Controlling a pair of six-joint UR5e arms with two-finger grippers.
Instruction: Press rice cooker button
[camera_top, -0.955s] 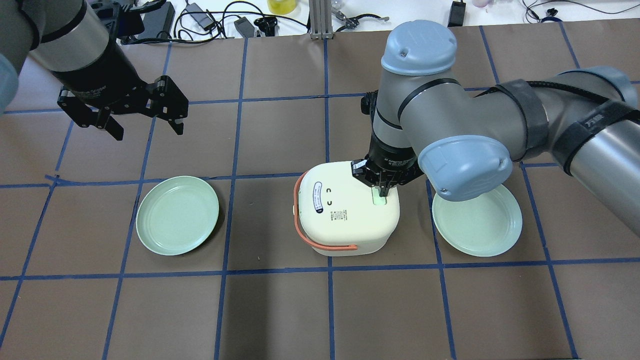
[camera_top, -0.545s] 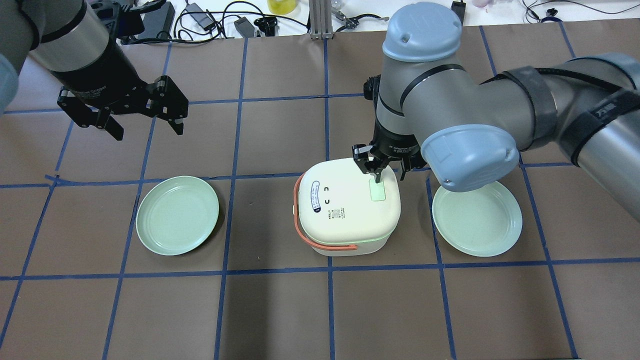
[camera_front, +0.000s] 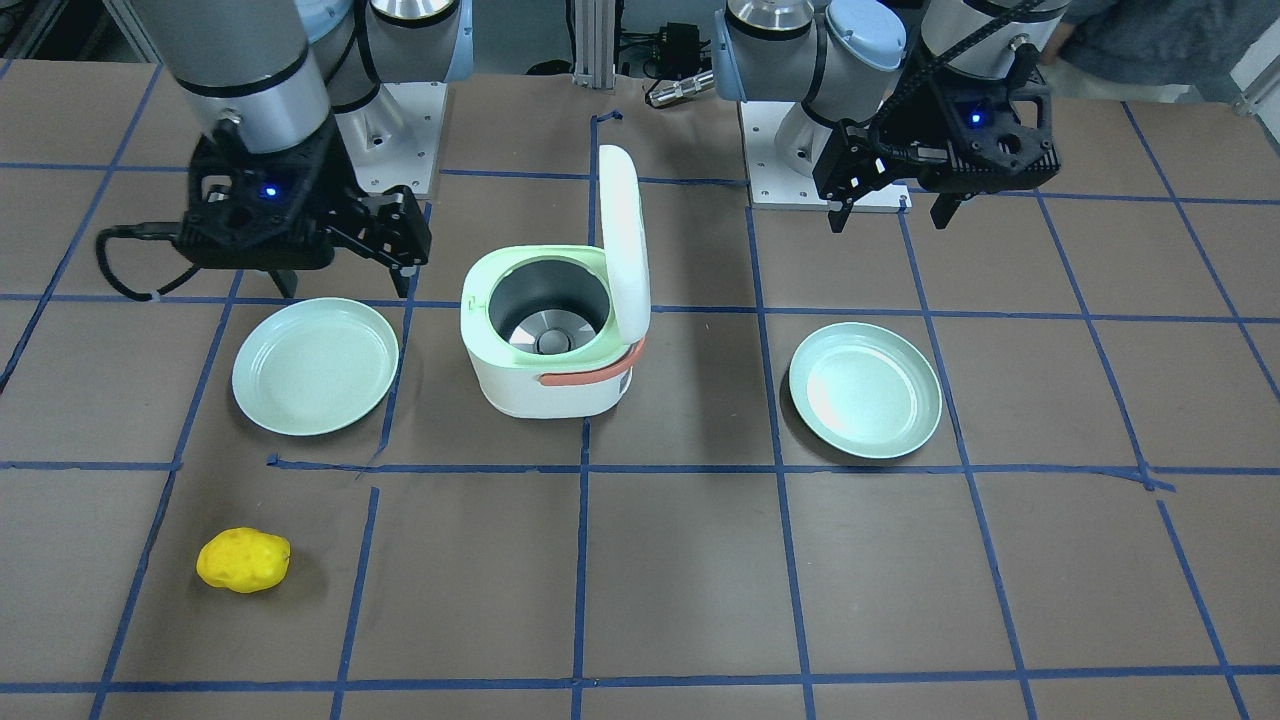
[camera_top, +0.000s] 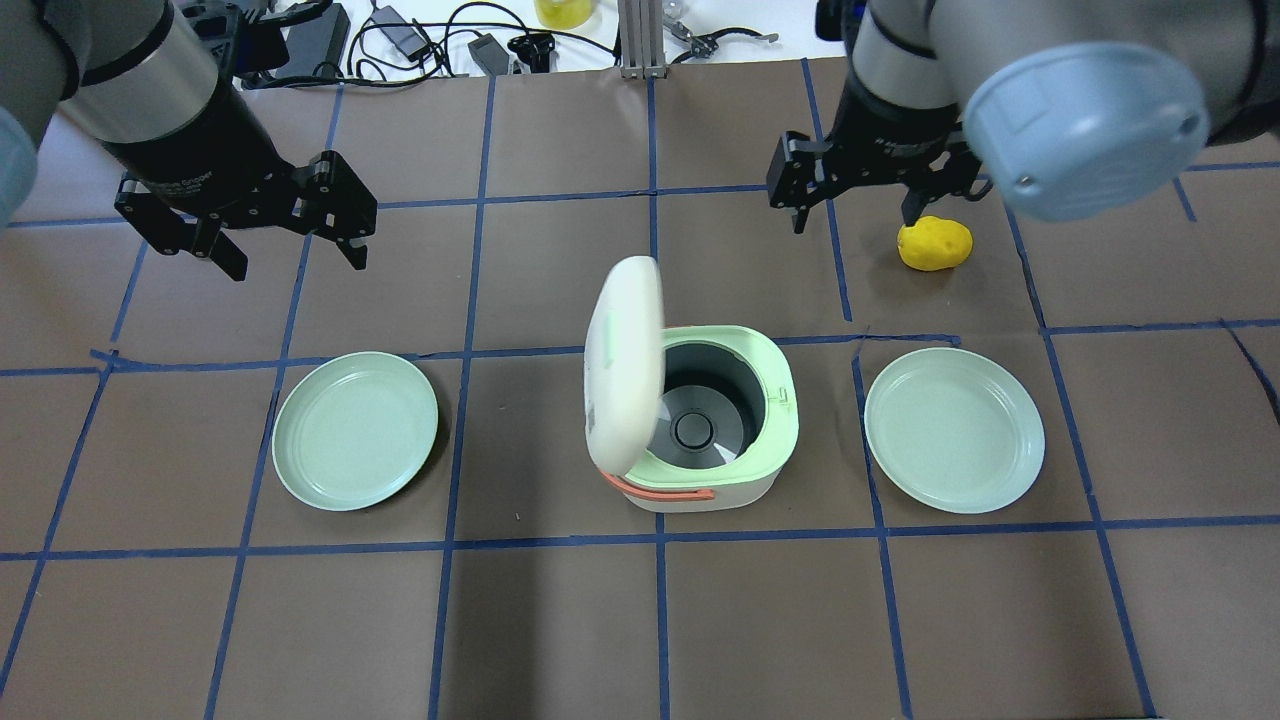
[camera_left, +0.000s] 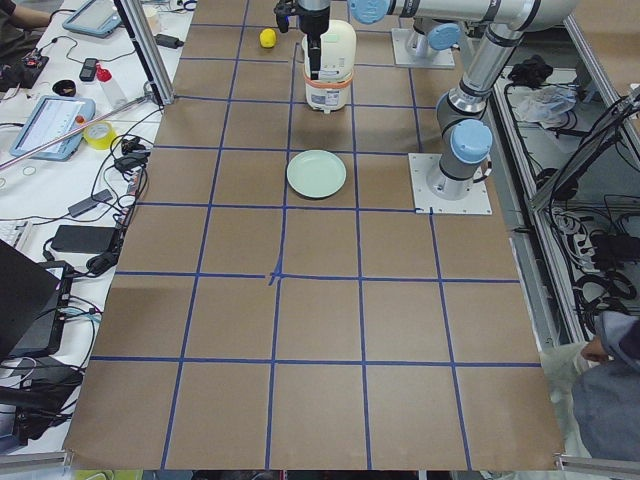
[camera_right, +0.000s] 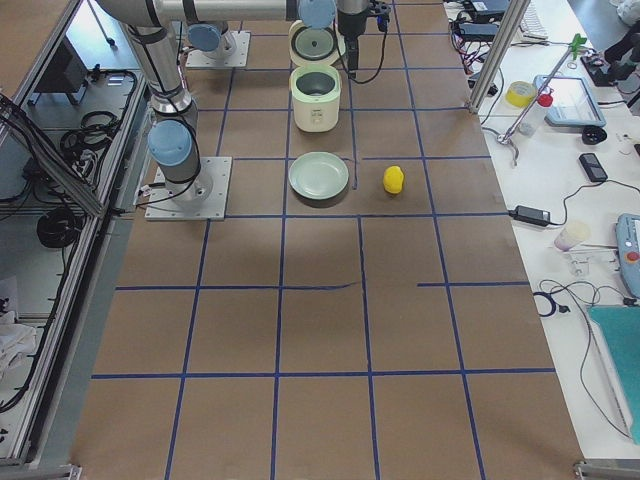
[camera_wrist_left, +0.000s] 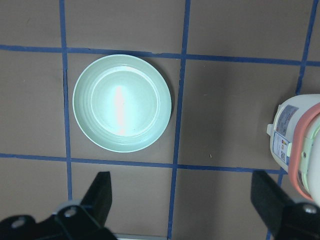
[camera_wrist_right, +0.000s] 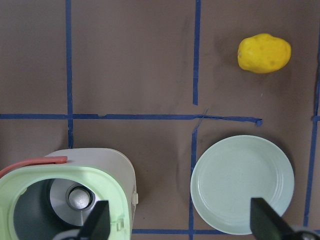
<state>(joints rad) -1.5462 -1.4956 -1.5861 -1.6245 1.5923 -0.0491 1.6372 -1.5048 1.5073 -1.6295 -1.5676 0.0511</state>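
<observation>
Judging from the lid (camera_top: 622, 360) standing upright on its hinge and the metal pot (camera_top: 700, 400) showing bare inside, the press on the rice cooker (camera_top: 782, 420) is looking already done, so the step in hand is reading as the pull-away after the push. The cooker is sitting near the middle of the table (camera_top: 560, 620), between the left plate (camera_top: 355, 430) and the right plate (camera_top: 955, 430), touching neither. With the lid tipped up, the button is not showing clearly in any view, so I am not pinning it down.

The right gripper (camera_top: 855, 215) is hanging high over the far side of the table, well apart from the cooker and, seen from overhead, just beside a yellow lump (camera_top: 935, 243). Its fingers (camera_wrist_right: 97, 222) are spreading wide, gripping nothing and touching nothing; the wrist view is showing the cooker's rim and the right plate far below them. The left gripper (camera_top: 298, 262) is hovering beyond the left plate, its fingers (camera_wrist_left: 100, 192) likewise gaping wide and empty.

Nothing more is seeming to be needed of the button; the next move is probably calling only for the right arm to be settling into a rest pose, keeping clear of the raised lid
</observation>
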